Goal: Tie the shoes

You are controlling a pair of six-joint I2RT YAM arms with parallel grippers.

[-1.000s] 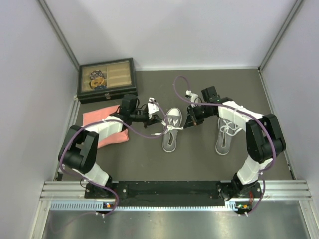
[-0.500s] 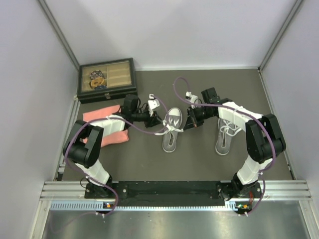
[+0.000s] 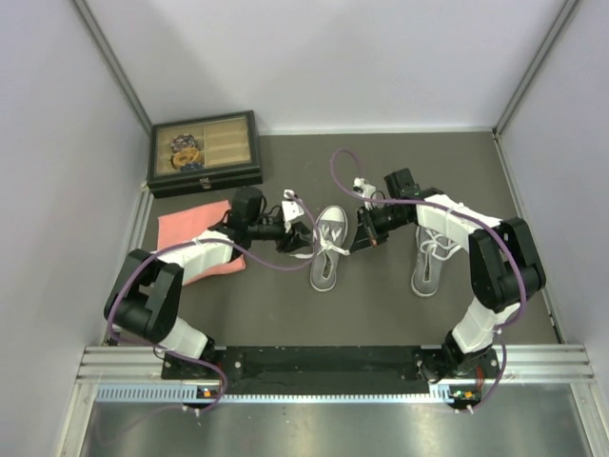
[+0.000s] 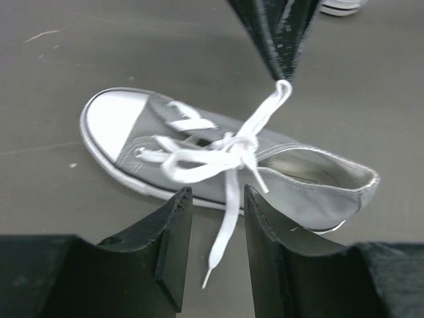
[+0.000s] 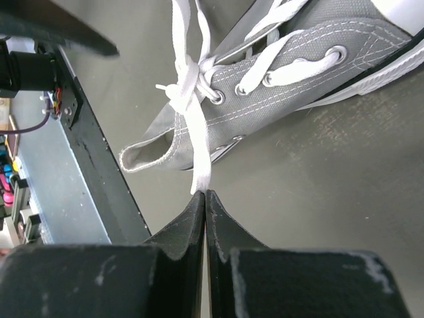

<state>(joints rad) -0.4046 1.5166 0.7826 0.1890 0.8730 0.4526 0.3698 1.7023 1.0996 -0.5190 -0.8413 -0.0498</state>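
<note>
We see both arms reaching in from the near edge of the table (image 3: 285, 314). Around mid-table, one grey sneaker (image 3: 326, 255) lies with its heel toward us and its white toe cap toward the far edge. Its mate (image 3: 425, 271) lies well apart from it, nearer the right edge and partly under the right arm.

The left gripper (image 4: 217, 235) hovers just left of the middle sneaker. Its fingers are parted, and a loose lace end (image 4: 228, 199) hangs slack through the gap, gripped by neither. From the other side, the right gripper (image 5: 205, 195) has its fingers pressed together on a lace loop (image 4: 275, 99), drawn taut from the knot (image 4: 235, 149) over the tongue.

Farther back, a folded pink cloth (image 3: 195, 249) rests near the left edge. A dark compartmented box (image 3: 204, 152) sits in the far left corner.
</note>
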